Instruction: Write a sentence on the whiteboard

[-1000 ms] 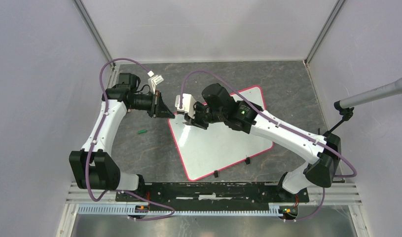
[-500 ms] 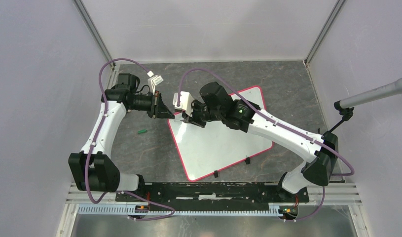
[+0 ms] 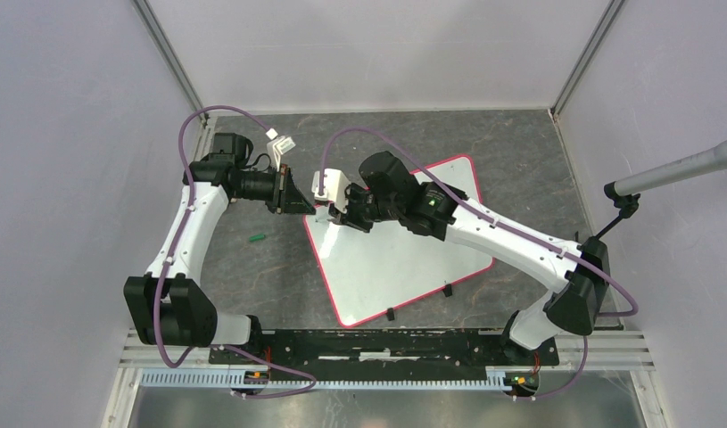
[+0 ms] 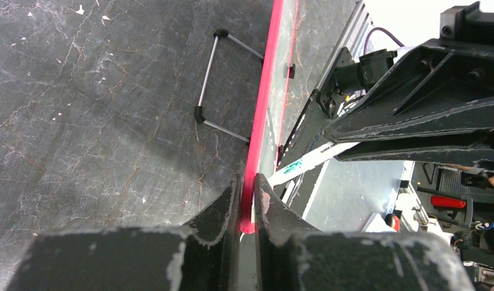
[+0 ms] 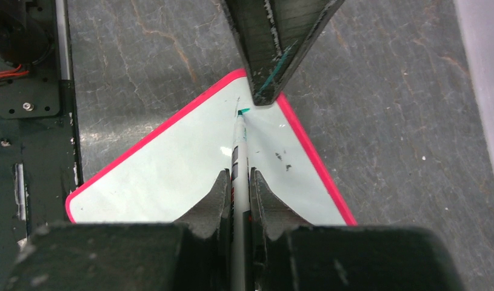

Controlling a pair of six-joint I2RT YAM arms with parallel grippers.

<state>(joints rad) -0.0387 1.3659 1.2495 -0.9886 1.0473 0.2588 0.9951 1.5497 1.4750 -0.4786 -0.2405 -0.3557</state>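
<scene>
The whiteboard (image 3: 404, 254) lies tilted on the dark table, white with a red-pink rim. My left gripper (image 3: 306, 207) is shut on its far left corner; in the left wrist view the jaws (image 4: 247, 182) pinch the red rim (image 4: 260, 103) edge-on. My right gripper (image 3: 335, 217) is shut on a white marker (image 5: 239, 151), which points down at the board (image 5: 165, 176). The marker's green tip (image 5: 241, 113) touches the surface just inside that corner, right below the left gripper's fingers (image 5: 274, 48). The sentence is out of view; only a small green spot shows at the tip.
A small green cap (image 3: 257, 237) lies on the table left of the board. Two black clips (image 3: 391, 313) stand at the board's near edge. A wire leg (image 4: 223, 85) folds out beneath it. A grey microphone boom (image 3: 681, 169) reaches in from the right wall.
My right gripper with the marker has crept a little to the left, closer to the board's held corner. The left arm and the board have stayed put.
</scene>
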